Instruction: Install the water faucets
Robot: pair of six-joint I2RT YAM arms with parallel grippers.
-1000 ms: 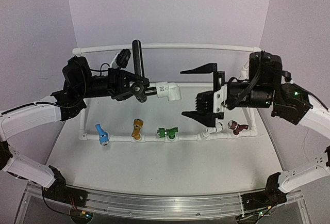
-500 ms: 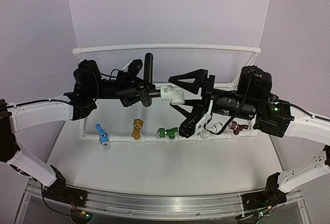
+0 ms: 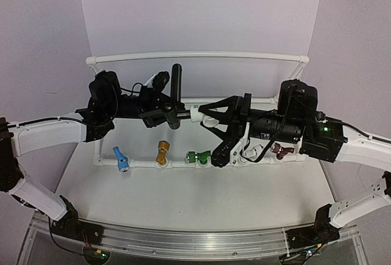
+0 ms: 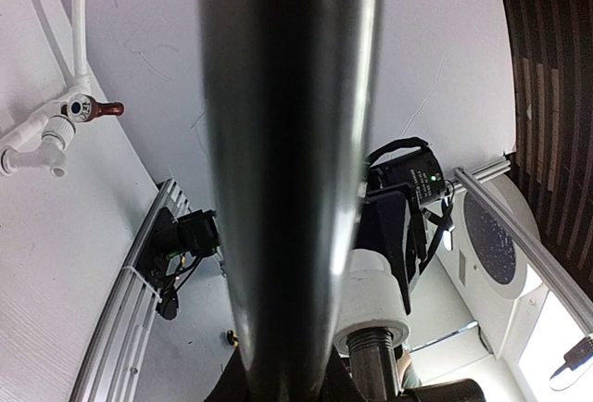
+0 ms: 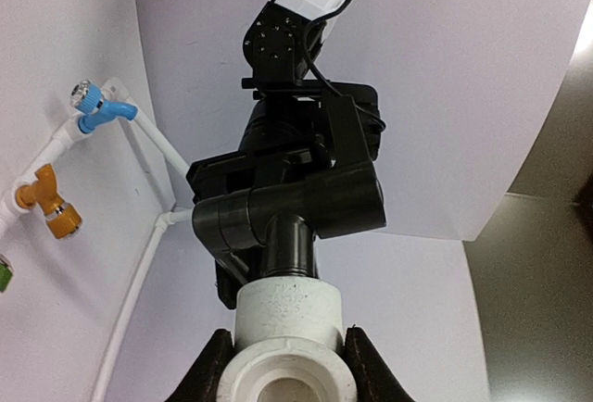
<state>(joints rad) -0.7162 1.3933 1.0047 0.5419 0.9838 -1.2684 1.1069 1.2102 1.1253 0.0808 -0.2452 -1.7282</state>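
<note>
The black water faucet (image 3: 168, 111) hangs in the air above the white pipe frame, and my left gripper (image 3: 157, 108) is shut on its body. Its long lever handle (image 3: 177, 85) points up; in the left wrist view this handle (image 4: 287, 143) fills the middle. The white pipe fitting (image 3: 204, 117) sits on the faucet's threaded end. My right gripper (image 3: 209, 120) reaches in from the right, shut on this fitting. In the right wrist view, the fitting (image 5: 283, 314) sits between both fingers (image 5: 215, 365) with the faucet body (image 5: 296, 207) just beyond it.
Along the front rail of the pipe frame (image 3: 195, 55) stand a blue faucet (image 3: 120, 159), a yellow one (image 3: 161, 152), a green one (image 3: 197, 156) and a dark red one (image 3: 281, 150). A white faucet stands between green and red, under my right arm.
My right gripper swung left from a wide-open stance and closed around the white fitting. The left arm shifted the faucet slightly right, then held still.
</note>
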